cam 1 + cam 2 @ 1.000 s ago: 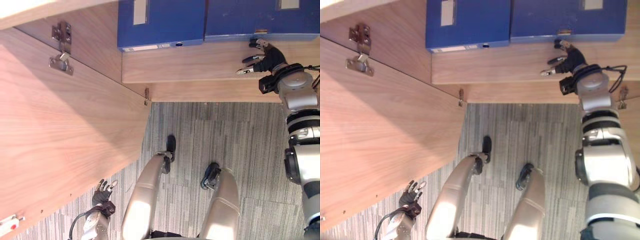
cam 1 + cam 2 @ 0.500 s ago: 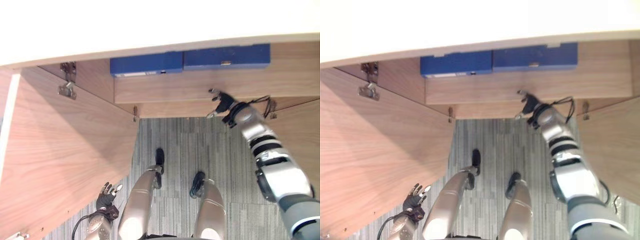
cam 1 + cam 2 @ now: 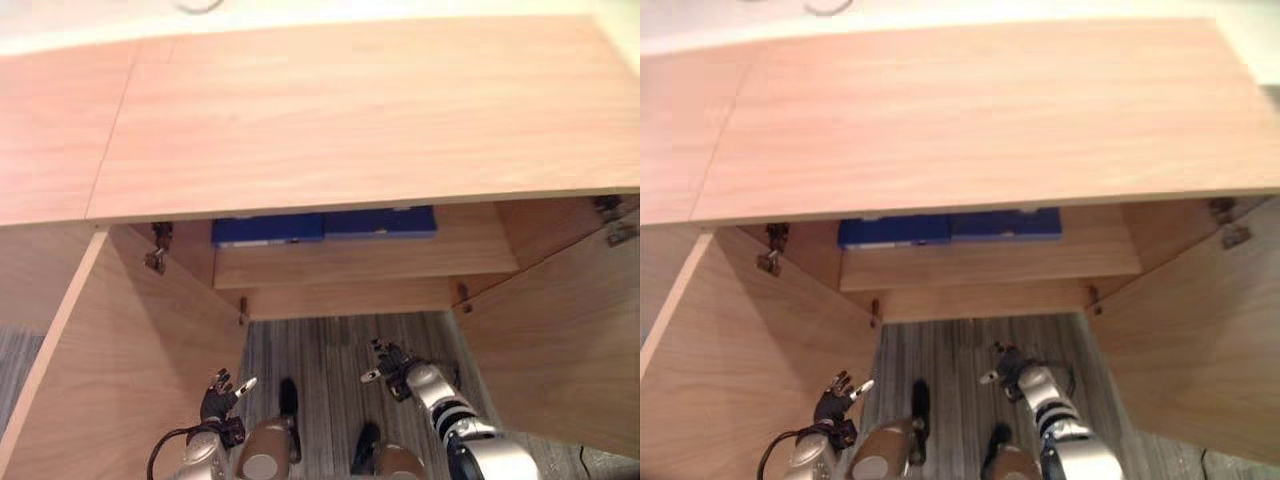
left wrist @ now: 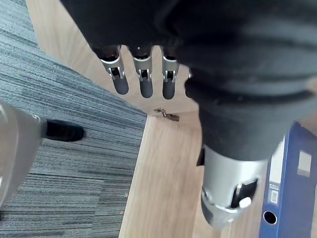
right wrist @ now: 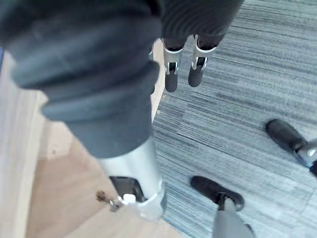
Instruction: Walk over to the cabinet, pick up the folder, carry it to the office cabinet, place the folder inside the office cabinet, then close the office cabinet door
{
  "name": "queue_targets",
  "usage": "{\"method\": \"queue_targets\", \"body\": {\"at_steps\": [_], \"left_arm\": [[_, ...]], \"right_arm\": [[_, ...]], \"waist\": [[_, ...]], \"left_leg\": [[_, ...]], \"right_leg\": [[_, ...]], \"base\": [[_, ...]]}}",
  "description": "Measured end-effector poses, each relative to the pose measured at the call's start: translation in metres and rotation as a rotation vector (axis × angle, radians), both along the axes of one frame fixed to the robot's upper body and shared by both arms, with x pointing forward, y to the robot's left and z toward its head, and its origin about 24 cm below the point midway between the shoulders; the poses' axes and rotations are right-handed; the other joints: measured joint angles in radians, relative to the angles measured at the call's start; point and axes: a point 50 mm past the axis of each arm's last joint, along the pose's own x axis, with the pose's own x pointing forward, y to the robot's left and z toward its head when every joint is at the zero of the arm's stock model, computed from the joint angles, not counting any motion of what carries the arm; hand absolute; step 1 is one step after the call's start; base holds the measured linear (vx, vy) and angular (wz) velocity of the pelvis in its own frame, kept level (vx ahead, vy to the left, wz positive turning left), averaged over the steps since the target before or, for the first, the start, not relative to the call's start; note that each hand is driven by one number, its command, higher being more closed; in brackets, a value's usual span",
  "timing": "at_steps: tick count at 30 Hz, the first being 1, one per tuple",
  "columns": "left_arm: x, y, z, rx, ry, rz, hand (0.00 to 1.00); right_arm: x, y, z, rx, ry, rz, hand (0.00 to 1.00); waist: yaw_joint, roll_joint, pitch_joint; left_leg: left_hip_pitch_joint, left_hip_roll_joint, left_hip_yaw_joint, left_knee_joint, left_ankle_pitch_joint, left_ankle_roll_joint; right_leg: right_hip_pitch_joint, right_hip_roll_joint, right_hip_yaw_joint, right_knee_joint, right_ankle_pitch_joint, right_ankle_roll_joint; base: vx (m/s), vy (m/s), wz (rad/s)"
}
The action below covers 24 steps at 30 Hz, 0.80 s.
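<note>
Two blue folders (image 3: 268, 229) lie side by side on the shelf (image 3: 360, 262) inside the cabinet (image 3: 350, 120), touching each other and set back from the shelf's front edge. I cannot tell which of them is the task's own. Neither hand holds anything. The right hand (image 3: 388, 360) hangs low over the carpet (image 3: 320, 345) in front of the shelf, with its fingers straight and loosely spread. The left hand (image 3: 222, 392) sits just beside the left door (image 3: 120, 380), and its fingers are straight too. Placing looks done, so closing is probably what remains, and both the left door and the right door (image 3: 550, 350) stand wide open. The folders seem clear of the doors' swing, so the likelier trouble is in the push itself. Straight fingers pressed near the hinge (image 3: 157, 258) would get little leverage and could slide off the smooth wood, leaving the door ajar. The right hand is well apart from its door, and a long reach could land a glancing, weak push. A hand caught between a door and the cabinet's edge could be pinched as the door swings. Shutting one door alone might leave the job half done.
</note>
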Motion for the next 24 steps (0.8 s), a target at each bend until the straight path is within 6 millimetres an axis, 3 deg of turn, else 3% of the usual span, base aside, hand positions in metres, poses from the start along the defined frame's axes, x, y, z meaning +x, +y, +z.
{"method": "queue_targets", "body": {"at_steps": [2, 7, 8, 11, 14, 20, 24], "left_arm": [[-0.012, -0.002, -0.010, 0.008, 0.074, 0.014, 0.00], [-0.031, 0.004, -0.022, 0.033, 0.181, 0.113, 0.00], [-0.032, 0.005, -0.022, 0.035, 0.188, 0.126, 0.00], [-0.038, 0.006, -0.026, 0.030, 0.214, 0.145, 0.00], [-0.043, 0.006, -0.029, 0.026, 0.236, 0.139, 0.00], [-0.047, 0.001, -0.035, 0.037, 0.304, 0.040, 0.00], [-0.043, -0.001, -0.035, 0.045, 0.302, 0.005, 0.00]], "right_arm": [[-0.020, 0.004, -0.012, 0.066, 0.037, -0.112, 0.00], [-0.103, -0.002, -0.048, 0.251, 0.221, -0.593, 0.00], [-0.104, -0.005, -0.048, 0.261, 0.211, -0.639, 0.00], [-0.116, -0.016, -0.051, 0.293, 0.202, -0.792, 0.00], [-0.123, -0.018, -0.053, 0.294, 0.220, -0.842, 0.00], [-0.125, -0.021, -0.053, 0.314, 0.209, -0.939, 0.00], [-0.126, -0.021, -0.054, 0.304, 0.212, -0.941, 0.00]], "waist": [[-0.001, -0.006, -0.022], [-0.024, -0.011, -0.057], [-0.018, -0.012, -0.058], [-0.042, -0.013, -0.080], [-0.038, -0.011, -0.119], [-0.051, -0.013, -0.147], [-0.051, -0.015, -0.146]], "left_leg": [[0.042, 0.008, 0.023, -0.017, -0.001, -0.002], [0.135, 0.042, 0.104, -0.008, -0.030, -0.005], [0.134, 0.049, 0.113, 0.018, -0.045, -0.006], [0.097, 0.064, 0.063, 0.143, -0.119, -0.008], [0.101, 0.068, 0.114, 0.149, -0.144, -0.003], [0.211, -0.024, 0.184, -0.074, -0.073, 0.015], [0.247, -0.043, 0.234, -0.109, -0.068, 0.028]], "right_leg": [[0.033, 0.014, 0.019, -0.029, 0.015, -0.001], [0.101, 0.051, 0.107, -0.104, 0.057, -0.013], [0.100, 0.056, 0.125, -0.108, 0.062, -0.017], [0.107, 0.070, 0.160, -0.115, 0.070, -0.021], [0.100, 0.067, 0.218, -0.144, 0.099, -0.010], [0.080, 0.035, 0.314, -0.204, 0.145, 0.004], [0.080, 0.026, 0.331, -0.204, 0.155, 0.009]], "base": [[0.00, -0.019, -0.43], [-0.05, -0.011, -0.51], [-0.07, 0.008, -0.76], [-0.08, 0.023, -0.33], [-0.03, 0.088, -0.42], [0.01, 0.142, -0.54], [0.08, 0.102, -0.35]]}}
